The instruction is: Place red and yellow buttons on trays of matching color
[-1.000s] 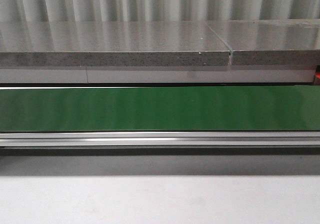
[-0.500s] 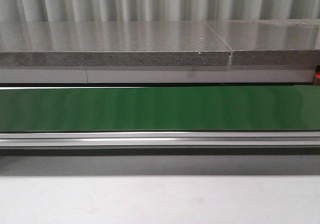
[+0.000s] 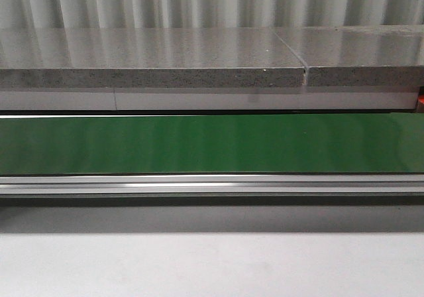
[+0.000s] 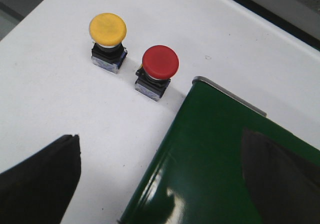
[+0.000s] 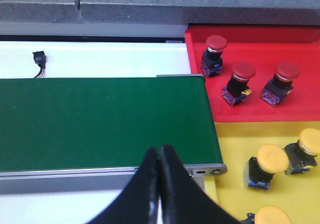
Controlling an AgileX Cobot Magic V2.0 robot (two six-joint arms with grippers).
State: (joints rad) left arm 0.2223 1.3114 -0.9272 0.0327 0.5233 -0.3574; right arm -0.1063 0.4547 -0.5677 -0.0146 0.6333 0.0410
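Observation:
In the left wrist view a yellow button (image 4: 107, 29) and a red button (image 4: 160, 62) stand side by side on a white surface, just past the end of the green belt (image 4: 225, 159). My left gripper (image 4: 160, 184) hangs open above the belt's end, short of both buttons, nothing between its fingers. In the right wrist view the red tray (image 5: 300, 109) holds three red buttons (image 5: 242, 72), and the yellow tray (image 5: 235, 144) beside it holds several yellow buttons (image 5: 271, 158). My right gripper (image 5: 160, 156) is shut and empty over the belt's edge (image 5: 100, 129).
The front view shows only the green belt (image 3: 212, 144), its aluminium rail (image 3: 212, 185), a grey stone shelf (image 3: 152, 58) behind and white table in front. A small black connector (image 5: 39, 59) lies on the white surface beyond the belt.

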